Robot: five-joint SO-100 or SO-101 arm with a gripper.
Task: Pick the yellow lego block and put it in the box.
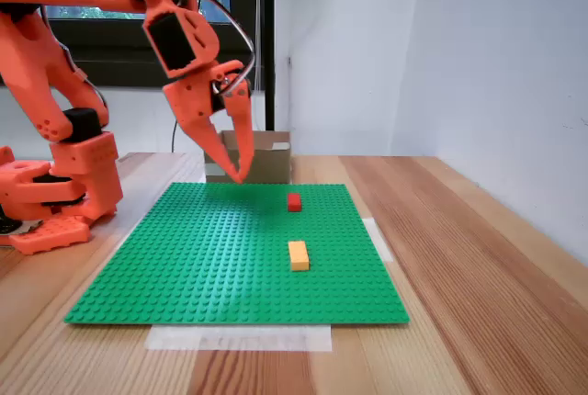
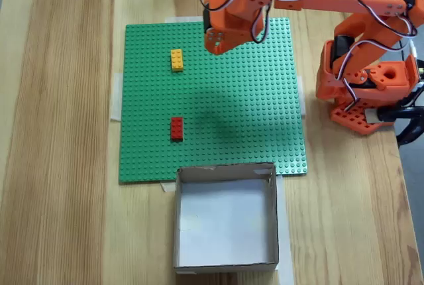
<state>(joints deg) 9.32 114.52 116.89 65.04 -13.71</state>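
The yellow lego block lies flat on the green baseplate, with nothing touching it. The box stands just off the plate's far edge in a fixed view and is seen from above at the bottom of the other, open and with nothing inside. My orange gripper hangs point-down well above the plate, off to one side of the yellow block. Its fingertips meet and hold nothing.
A red brick sits on the plate between the yellow block and the box. The arm's base stands beside the plate on the wooden table. White walls close the far side and right.
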